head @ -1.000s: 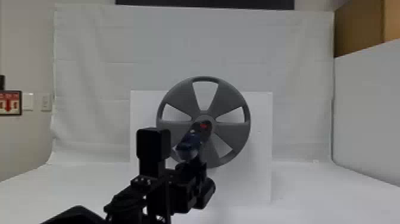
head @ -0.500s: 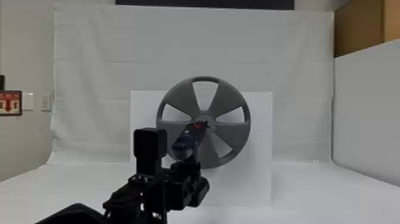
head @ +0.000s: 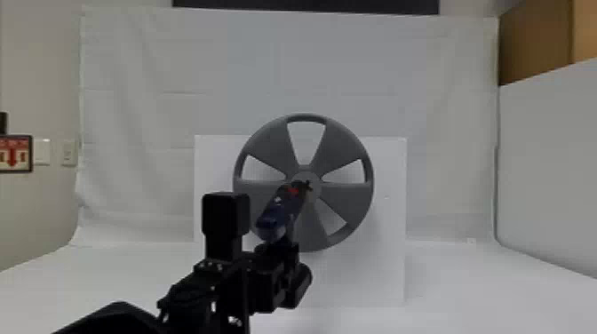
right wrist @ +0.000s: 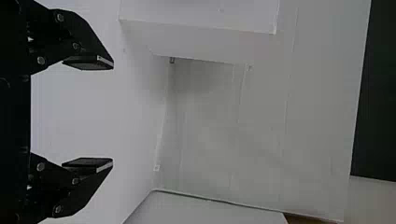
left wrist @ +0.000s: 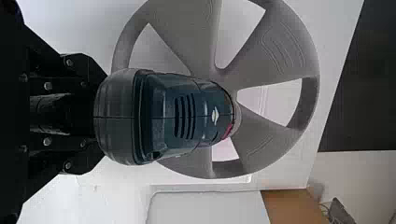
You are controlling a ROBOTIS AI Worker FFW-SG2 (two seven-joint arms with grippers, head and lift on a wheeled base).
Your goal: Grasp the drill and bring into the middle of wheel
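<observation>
In the head view my left gripper is below the dark blue drill, whose tip end overlaps the hub of the grey five-spoke wheel; whether they touch I cannot tell. The left wrist view has the left gripper shut on the drill, with the drill body hiding the fingertips and part of the wheel behind it. My right gripper stands open in the right wrist view, nothing between its fingers.
A white upright board backs the wheel and rises from the white table surface. White sheeting hangs behind. A white partition and a brown box are at the right.
The left gripper and drill have shifted a little left, and the drill's tip end is still over the wheel's hub. The wheel has stayed put.
</observation>
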